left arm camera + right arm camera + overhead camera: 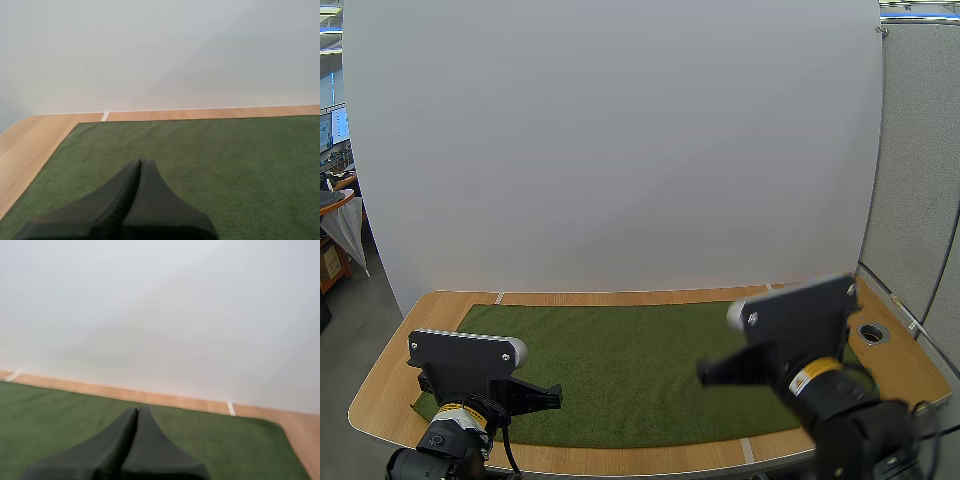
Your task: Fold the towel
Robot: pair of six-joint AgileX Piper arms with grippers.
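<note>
Fold not started — green towel (640, 370) lies flat on the surface (620, 297), left tool (556, 397) and right tool (703, 372) clenched empty over its near edge — next, probably open both and pinch the near corners.

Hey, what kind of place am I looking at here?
Likely a robot lab workbench: green towel spread on a wooden table, white backdrop behind, left hand and right hand over it.
</note>
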